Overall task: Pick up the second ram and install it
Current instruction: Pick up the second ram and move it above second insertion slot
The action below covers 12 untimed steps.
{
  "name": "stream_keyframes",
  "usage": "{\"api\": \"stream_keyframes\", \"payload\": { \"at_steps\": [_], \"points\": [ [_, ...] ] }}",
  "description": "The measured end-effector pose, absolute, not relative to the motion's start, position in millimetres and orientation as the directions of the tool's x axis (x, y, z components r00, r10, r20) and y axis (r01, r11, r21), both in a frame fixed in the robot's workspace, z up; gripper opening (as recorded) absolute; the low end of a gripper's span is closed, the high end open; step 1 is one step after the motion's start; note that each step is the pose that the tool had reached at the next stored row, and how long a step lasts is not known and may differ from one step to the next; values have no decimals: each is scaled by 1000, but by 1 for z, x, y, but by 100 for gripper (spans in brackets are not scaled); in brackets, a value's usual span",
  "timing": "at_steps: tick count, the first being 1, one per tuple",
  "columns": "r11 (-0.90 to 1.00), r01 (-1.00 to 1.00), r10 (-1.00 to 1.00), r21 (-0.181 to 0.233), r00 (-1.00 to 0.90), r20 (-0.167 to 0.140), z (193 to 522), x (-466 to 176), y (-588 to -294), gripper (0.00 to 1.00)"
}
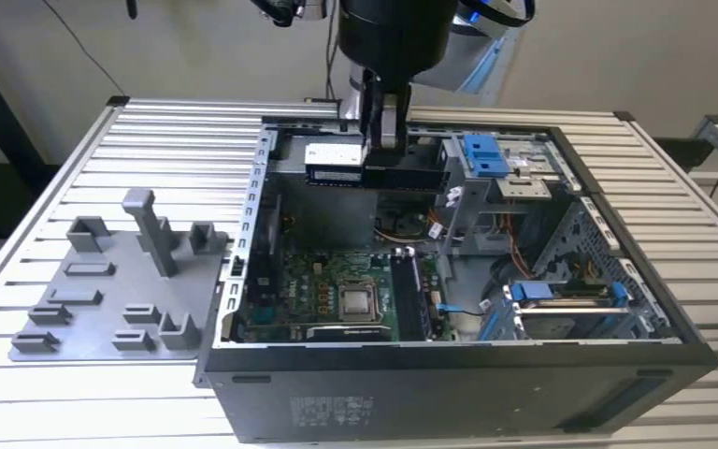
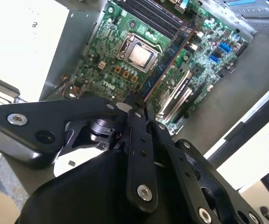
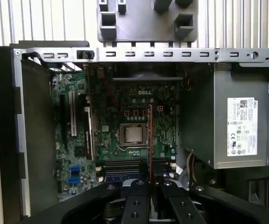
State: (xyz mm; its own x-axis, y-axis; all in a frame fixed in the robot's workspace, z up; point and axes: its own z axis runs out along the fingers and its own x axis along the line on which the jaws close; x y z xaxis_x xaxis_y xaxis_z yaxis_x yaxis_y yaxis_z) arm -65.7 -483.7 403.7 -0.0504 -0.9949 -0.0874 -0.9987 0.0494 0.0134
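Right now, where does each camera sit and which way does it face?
Exterior view: off the arm, high, looking down into the open case on the table; shows arm and gripper holding the ram.
First wrist view: on the wrist, facing the motherboard squarely; gripper in front.
Second wrist view: on the wrist, facing the motherboard at a slant; gripper in front.
Shared: all three show ram and motherboard.

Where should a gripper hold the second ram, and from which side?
Across the two flat faces of the second ram, at its upper long edge, from above: it is thin and stands on edge, as the gripper holds it.
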Motion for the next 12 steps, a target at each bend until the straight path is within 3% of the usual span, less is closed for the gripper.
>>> {"api": "stream_keyframes", "payload": {
  "at_steps": [12],
  "points": [
    [49,-999,-994,14,-51,-92,404,-42,-484,14]
  ]
}}
